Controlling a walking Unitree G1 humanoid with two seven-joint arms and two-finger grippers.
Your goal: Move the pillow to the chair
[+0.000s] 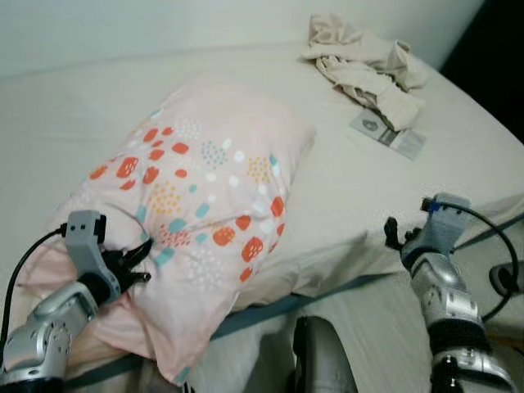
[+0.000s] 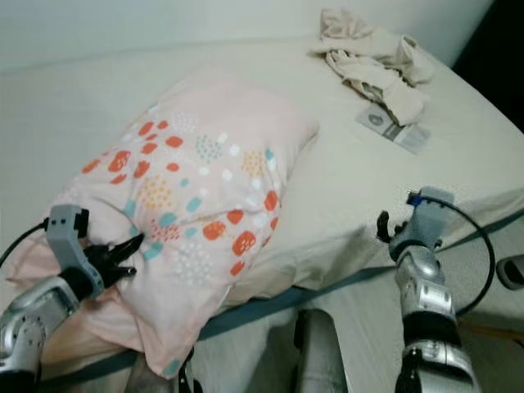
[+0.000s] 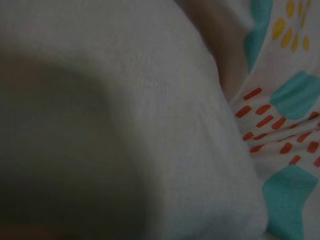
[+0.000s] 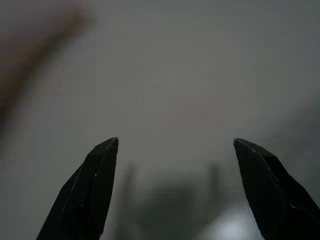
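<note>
Two hands are in view. The left hand (image 1: 135, 264) is pressed into the near corner of the pillow (image 1: 201, 196), its fingers seemingly pinched on the cover, though this cannot be told for sure. The right hand (image 4: 175, 190) is held with fingers apart off the bed (image 1: 458, 180) edge, gripping nothing. The pillow lies on the bed, overhanging its near edge; crumpled clothes (image 1: 364, 61) lie well apart. Grasping is judged in hand; next, a firm hold and a lift are called for.

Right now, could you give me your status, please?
Left gripper pressed into pillow at its near edge. Right gripper open, off bed. Pillow on bed. Chair unseen.
</note>
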